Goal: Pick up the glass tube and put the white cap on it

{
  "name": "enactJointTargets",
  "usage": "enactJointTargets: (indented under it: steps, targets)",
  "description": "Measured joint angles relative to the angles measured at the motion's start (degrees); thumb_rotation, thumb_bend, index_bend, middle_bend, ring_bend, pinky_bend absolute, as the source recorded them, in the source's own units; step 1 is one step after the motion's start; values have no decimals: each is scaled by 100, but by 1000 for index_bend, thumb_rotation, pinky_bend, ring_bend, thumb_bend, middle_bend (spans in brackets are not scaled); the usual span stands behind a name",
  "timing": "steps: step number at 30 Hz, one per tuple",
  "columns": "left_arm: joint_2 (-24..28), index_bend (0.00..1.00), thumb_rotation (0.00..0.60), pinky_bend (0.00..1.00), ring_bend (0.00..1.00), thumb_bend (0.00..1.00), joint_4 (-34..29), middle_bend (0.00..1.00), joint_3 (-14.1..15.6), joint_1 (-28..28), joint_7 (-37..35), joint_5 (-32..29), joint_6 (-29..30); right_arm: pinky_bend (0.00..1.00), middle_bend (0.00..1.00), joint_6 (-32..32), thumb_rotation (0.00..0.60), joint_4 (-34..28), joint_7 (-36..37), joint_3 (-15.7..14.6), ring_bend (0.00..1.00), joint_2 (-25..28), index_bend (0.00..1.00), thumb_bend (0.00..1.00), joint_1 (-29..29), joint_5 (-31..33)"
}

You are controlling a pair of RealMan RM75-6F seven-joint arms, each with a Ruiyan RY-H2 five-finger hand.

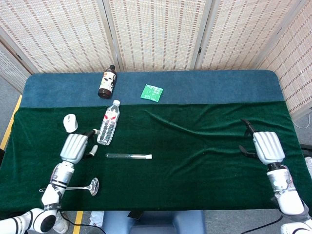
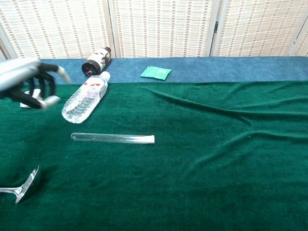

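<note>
The glass tube (image 1: 126, 156) (image 2: 108, 138) lies flat on the green cloth, left of centre, with nothing touching it. The white cap (image 1: 147, 156) (image 2: 150, 139) sits on its right end. My left hand (image 1: 74, 147) (image 2: 30, 86) hovers well to the left of the tube, holding nothing, its fingers apart and loosely curved. My right hand (image 1: 267, 147) is far off near the right edge of the table, also holding nothing with fingers apart; the chest view does not show it.
A clear water bottle (image 1: 108, 128) (image 2: 86, 97) lies just behind the tube. At the back are a brown bottle (image 1: 107, 82) (image 2: 96, 61) and a green packet (image 1: 152, 92) (image 2: 156, 72). A white mouse (image 1: 70, 123) and a metal spoon (image 1: 73, 186) (image 2: 21, 188) lie at the left.
</note>
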Motion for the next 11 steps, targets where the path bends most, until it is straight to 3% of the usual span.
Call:
enactJointTargets:
  steps: [3, 11]
  targets:
    - [299, 316, 600, 311, 286, 450, -124, 329, 96, 477, 34, 148, 614, 36, 25, 240, 542, 28, -114, -75, 61, 56, 65, 344, -193, -147]
    - [831, 306, 600, 220, 241, 447, -528, 283, 416, 1382, -118, 569, 1552, 11, 7, 910, 544, 305, 513, -308, 34, 77, 38, 344, -961, -696]
